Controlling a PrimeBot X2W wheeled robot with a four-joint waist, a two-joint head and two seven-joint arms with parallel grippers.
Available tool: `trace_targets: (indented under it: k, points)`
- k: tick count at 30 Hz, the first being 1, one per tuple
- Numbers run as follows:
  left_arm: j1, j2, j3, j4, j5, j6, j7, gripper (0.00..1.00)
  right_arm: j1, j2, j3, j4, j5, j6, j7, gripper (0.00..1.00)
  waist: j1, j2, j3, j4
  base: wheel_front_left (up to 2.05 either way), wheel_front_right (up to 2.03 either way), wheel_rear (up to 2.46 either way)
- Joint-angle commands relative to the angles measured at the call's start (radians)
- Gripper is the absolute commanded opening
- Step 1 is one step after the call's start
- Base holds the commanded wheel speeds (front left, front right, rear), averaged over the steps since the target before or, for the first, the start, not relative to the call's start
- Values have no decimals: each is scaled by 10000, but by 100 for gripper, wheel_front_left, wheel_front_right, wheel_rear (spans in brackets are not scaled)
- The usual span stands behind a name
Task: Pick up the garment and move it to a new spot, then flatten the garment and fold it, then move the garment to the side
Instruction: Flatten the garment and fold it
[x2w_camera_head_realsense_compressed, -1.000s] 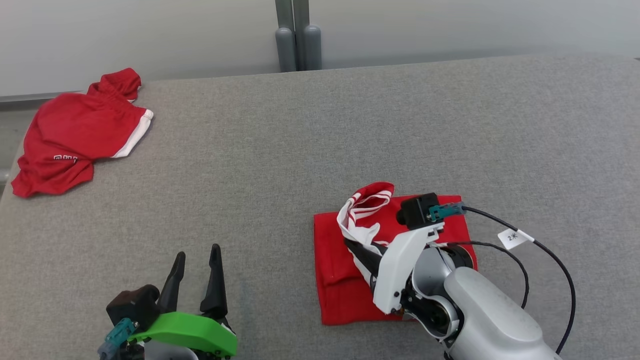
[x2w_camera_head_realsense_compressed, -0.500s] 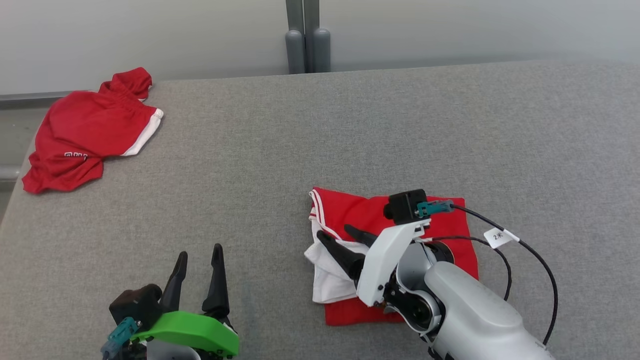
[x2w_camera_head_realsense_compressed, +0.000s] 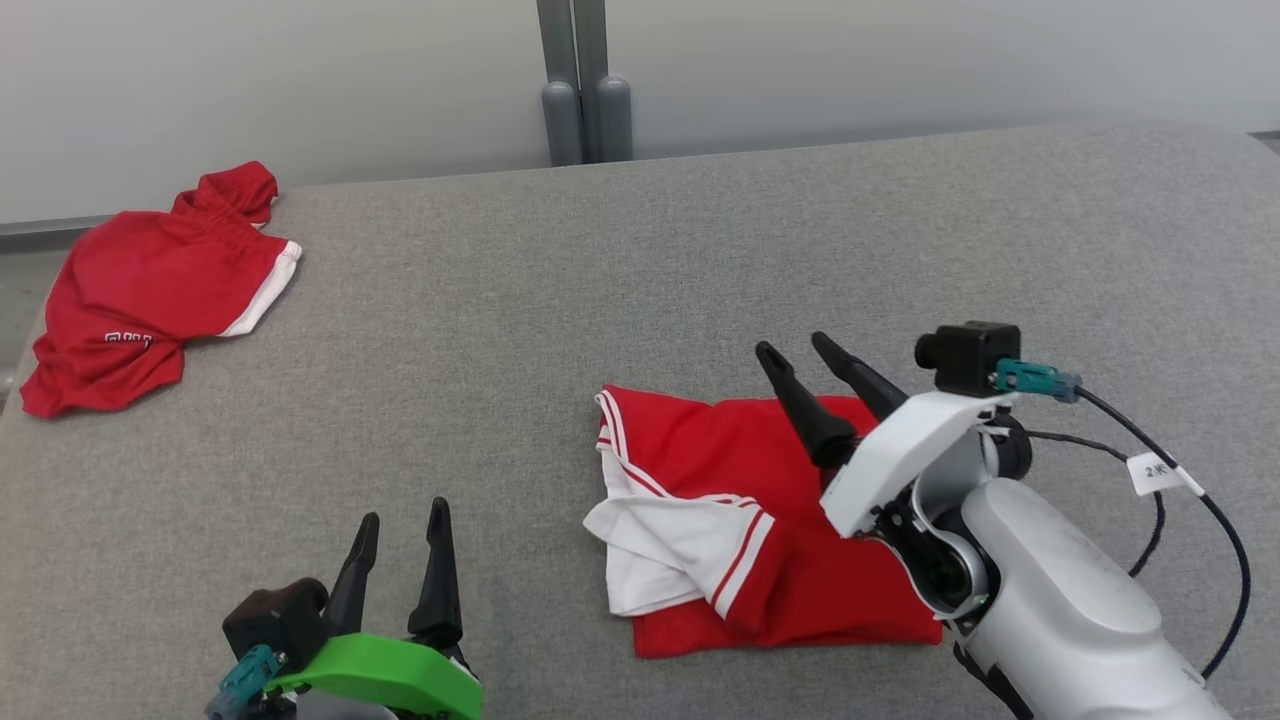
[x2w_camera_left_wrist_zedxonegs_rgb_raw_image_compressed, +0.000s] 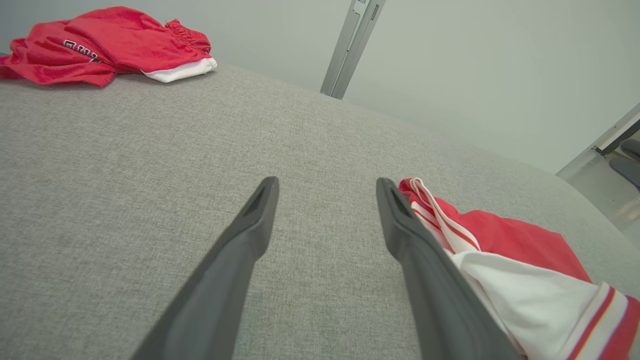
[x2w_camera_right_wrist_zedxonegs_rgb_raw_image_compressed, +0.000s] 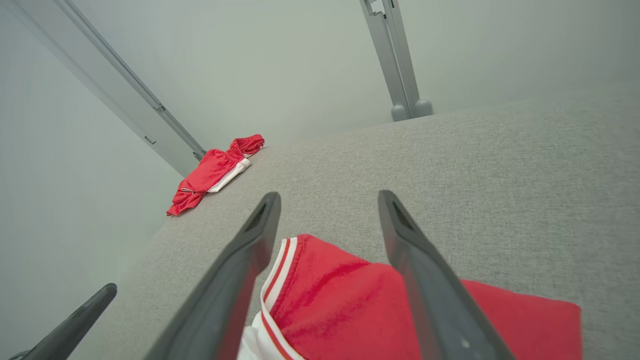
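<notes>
Red garment with a white, stripe-trimmed flap folded over its left part, lying flat near the front edge of the desk, right of the middle. Right gripper spread wide above the garment's far edge, fingers pointing toward the far edge of the desk, holding nothing. In the right wrist view, red cloth and its striped hem visible below and between the two fingers; whether touching the cloth, impossible to tell. Left gripper down by the front edge, left of the garment and apart from it, likewise wide open and empty, fingers aimed across bare grey desk. Second red piece of clothing with white trim bunched at the far left corner, well apart from everything else. Grey post standing behind the middle of the far edge.
</notes>
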Motion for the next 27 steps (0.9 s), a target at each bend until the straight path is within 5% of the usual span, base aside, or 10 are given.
trace_targets:
  k: [1, 5, 6, 7, 12, 27]
  points:
    - [143, 80, -12, -20, 50, 36, -1, 100, 312, -111, -150, -36, -194, 3, -129, 100, 0, -1, -43, -31, 0, 0, 0]
    - [195, 99, -47, -63, 41, 59, 27, 100, 822, -407, -435, -42, -786, 3, -271, 100, 0, -1, -104, -57, 0, 0, 0]
    - [213, 106, -52, -75, 38, 70, 22, 100, 952, -440, -460, -42, -928, 3, -315, 94, 0, -1, -117, -57, 0, 0, 0]
    - [233, 115, -60, -88, 31, 77, 23, 100, 1117, -457, -486, -43, -1039, 3, -334, 49, 0, -1, -130, -55, 0, 0, 0]
    - [251, 141, -111, -161, 48, 97, 60, 100, 1858, -408, -489, 180, -1349, 3, -391, 2, 0, -1, -171, 14, 0, 0, 0]
    - [332, 290, -129, -350, -17, 239, 174, 100, 2090, 823, 843, 1131, -971, 3, -747, 0, 0, -1, -252, 488, 0, 0, 0]
